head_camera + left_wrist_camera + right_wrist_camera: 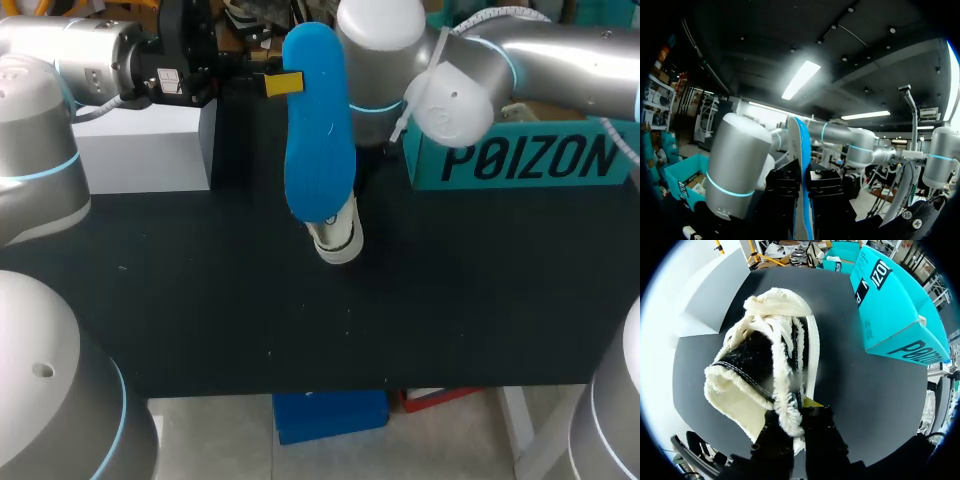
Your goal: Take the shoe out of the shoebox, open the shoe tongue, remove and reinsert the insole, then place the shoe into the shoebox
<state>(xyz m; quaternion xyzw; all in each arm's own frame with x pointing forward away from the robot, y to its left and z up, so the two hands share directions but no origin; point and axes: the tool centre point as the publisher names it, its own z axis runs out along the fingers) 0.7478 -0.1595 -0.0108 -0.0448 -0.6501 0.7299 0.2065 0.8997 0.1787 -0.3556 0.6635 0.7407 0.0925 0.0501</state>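
Note:
My left gripper (283, 84) is shut on the edge of a blue insole (316, 130), which it holds in the air above the table's middle. In the left wrist view the insole (801, 145) stands edge-on between the black fingers of that gripper (804, 176). Below it sits a black shoe (767, 360) with a cream fleece lining; only its white heel (338, 240) shows in the head view. My right gripper (800, 409) is shut on the shoe's fuzzy collar edge. A teal shoebox (530, 155) stands at the back right, also seen as the shoebox (890, 305) beside the shoe.
A white box (145, 150) stands at the table's back left, seen again as the white box (715, 290) beyond the shoe. The black tabletop (200, 310) spreads in front. My right arm's wrist (380, 50) rises right behind the insole.

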